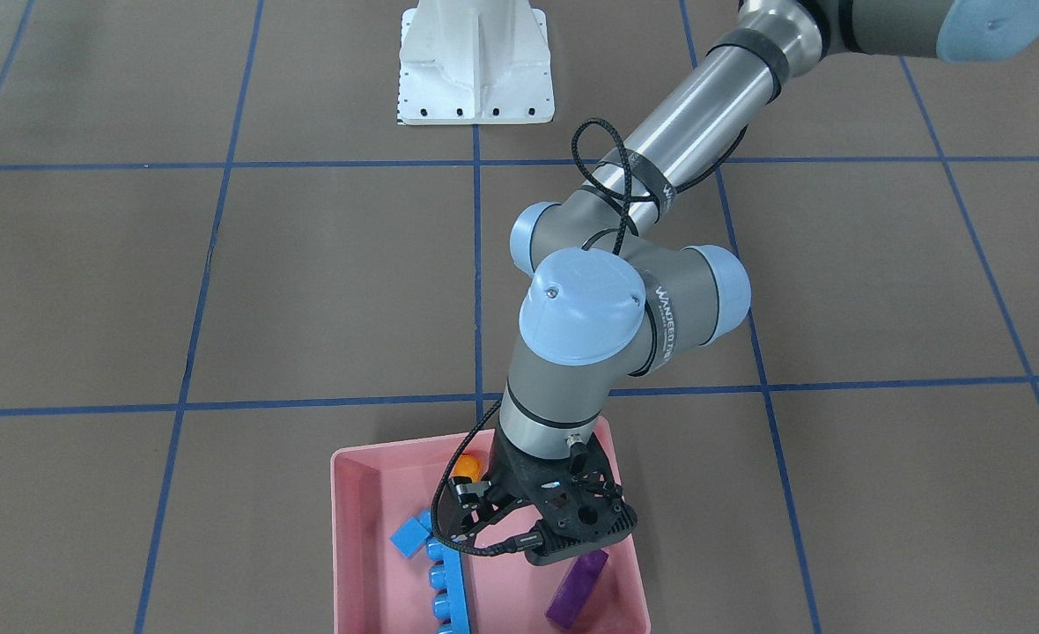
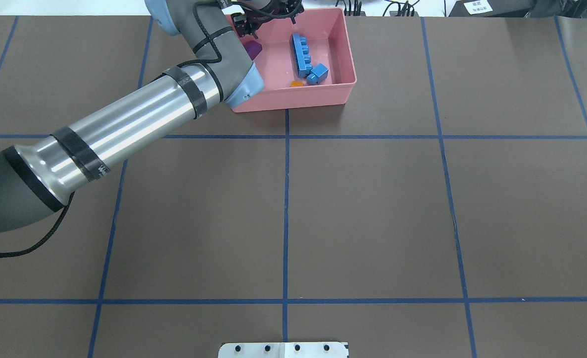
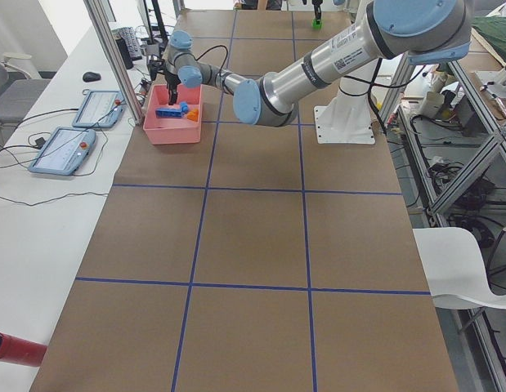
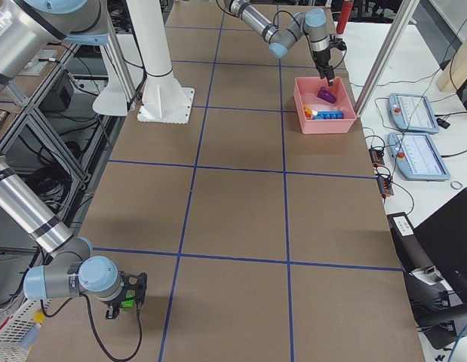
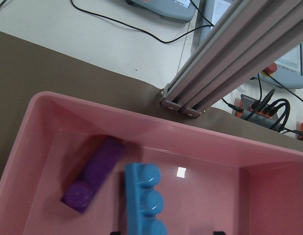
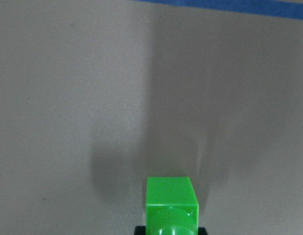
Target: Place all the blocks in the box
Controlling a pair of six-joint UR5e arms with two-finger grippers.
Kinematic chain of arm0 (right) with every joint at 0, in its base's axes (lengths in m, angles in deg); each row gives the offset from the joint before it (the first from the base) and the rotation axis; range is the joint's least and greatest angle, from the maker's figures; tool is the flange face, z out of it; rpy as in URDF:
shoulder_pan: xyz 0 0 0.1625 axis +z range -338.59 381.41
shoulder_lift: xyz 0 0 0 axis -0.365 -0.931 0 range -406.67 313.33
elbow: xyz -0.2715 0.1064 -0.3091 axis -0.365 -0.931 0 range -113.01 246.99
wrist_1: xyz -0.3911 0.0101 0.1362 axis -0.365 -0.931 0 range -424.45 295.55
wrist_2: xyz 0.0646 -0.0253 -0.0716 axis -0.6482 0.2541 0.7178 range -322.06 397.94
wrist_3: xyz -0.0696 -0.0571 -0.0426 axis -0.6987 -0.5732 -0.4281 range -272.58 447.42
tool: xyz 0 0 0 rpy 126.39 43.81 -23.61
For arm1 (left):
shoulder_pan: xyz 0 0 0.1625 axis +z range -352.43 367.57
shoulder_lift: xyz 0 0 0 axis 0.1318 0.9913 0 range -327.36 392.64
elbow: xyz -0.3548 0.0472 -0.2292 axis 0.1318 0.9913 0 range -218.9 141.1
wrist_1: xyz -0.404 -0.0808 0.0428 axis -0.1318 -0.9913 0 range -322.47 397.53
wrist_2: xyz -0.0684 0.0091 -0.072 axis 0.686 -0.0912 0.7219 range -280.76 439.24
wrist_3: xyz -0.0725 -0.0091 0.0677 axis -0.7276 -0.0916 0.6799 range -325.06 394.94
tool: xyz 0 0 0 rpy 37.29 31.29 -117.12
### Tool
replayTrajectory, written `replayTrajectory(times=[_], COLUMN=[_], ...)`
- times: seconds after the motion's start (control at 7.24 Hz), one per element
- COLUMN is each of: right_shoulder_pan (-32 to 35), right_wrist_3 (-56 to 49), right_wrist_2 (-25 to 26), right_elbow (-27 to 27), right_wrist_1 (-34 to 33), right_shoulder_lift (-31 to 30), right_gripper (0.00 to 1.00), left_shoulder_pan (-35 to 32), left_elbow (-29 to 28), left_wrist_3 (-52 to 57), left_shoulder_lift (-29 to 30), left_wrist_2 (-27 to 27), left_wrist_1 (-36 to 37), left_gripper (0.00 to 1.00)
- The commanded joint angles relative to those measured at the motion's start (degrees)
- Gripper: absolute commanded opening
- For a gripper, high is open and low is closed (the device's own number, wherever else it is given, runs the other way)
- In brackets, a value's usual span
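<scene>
The pink box [image 1: 343, 528] stands at the table's far edge and also shows in the overhead view [image 2: 343, 49]. In it lie the long blue brick [image 1: 447, 590], the small blue brick [image 1: 409, 534], the purple sloped brick [image 1: 577, 588] and the orange brick [image 1: 467, 464]. My left gripper [image 1: 484, 519] hangs open and empty above the box, well clear of the long blue brick [image 5: 144, 200], with the purple brick [image 5: 95, 174] beside it. My right gripper [image 4: 129, 298] is far off at the table's other end, shut on the green brick [image 6: 171, 200] just above the table.
The white robot base [image 1: 475, 62] stands at mid-table on the robot's side. An aluminium post [image 5: 239, 54] rises just beyond the box's far wall. Control tablets [image 4: 414, 113] and cables lie on the white bench behind the box.
</scene>
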Motion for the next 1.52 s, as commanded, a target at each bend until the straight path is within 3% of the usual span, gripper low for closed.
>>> replayTrajectory(times=[0.0, 0.41, 0.55, 0.83, 1.1, 1.24, 1.38], right_shoulder_pan=[0.3, 1.4, 2.4, 5.5, 7.0, 7.8, 8.1], right_wrist_3=[-0.2, -0.2, -0.3, -0.8, -0.9, -0.9, -0.9], right_wrist_2=[-1.7, -4.4, -4.4, -3.9, -3.8, -3.8, -3.6], right_elbow=[3.0, 5.7, 7.9, 14.1, 15.6, 15.8, 15.8], right_wrist_1=[0.2, -1.1, -6.0, -21.7, -33.9, -42.1, -52.5], right_shoulder_lift=[0.0, 2.9, 6.4, 14.3, 25.2, 32.8, 42.5], right_gripper=[0.00, 0.00, 0.00, 0.00, 0.00, 0.00, 0.00], left_shoulder_pan=[0.0, 0.1, 0.0, -0.1, -0.4, -0.6, -2.2], left_elbow=[1.1, 4.9, 6.5, 9.2, 9.2, 9.7, 14.1], left_wrist_3=[-0.2, -0.2, 0.0, 0.0, 0.1, 0.4, 0.5], left_shoulder_lift=[0.2, -0.1, -0.4, -2.4, -2.6, -3.3, -7.4], left_wrist_2=[0.0, 0.4, 1.5, 3.2, 3.3, 4.6, 8.4], left_wrist_1=[0.3, 2.8, 4.0, 4.9, 4.9, 4.9, 4.9], left_gripper=[1.00, 1.00, 1.00, 1.00, 1.00, 1.00, 1.00])
